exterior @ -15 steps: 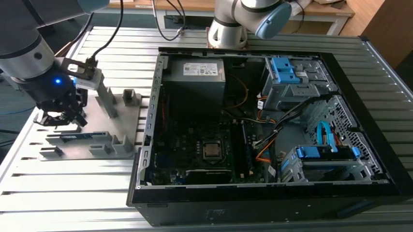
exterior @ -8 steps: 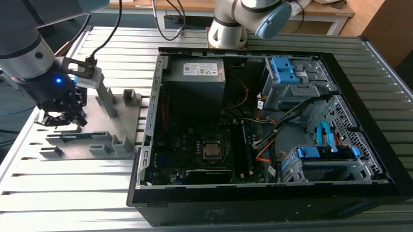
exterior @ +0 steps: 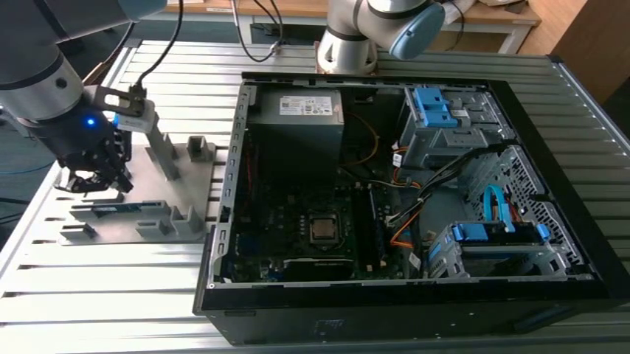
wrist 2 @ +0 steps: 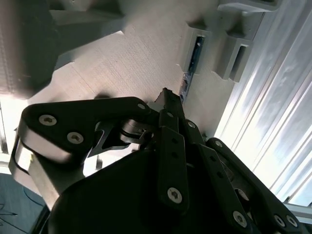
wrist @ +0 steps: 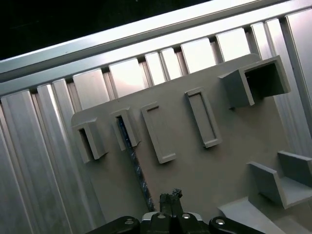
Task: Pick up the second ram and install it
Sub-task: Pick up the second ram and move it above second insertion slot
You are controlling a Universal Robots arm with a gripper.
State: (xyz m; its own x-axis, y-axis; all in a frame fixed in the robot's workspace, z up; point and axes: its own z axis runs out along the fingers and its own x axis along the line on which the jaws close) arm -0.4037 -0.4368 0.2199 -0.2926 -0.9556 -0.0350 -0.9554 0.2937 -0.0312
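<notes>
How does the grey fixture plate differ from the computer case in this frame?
The grey fixture plate is light, low and open; the computer case is black and walled. The plate carries the second ram on edge in its holders; the case holds a motherboard and power supply. The end effector hangs over the plate, not the case. Both rest on the slatted metal table.

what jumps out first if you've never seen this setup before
The open computer case takes up the exterior view's right, with its motherboard laid bare and bright blue clips standing out. On the exterior view's left, the black gripper hangs low over a grey fixture plate, close to the second ram, which lies in a holder on that plate.
</notes>
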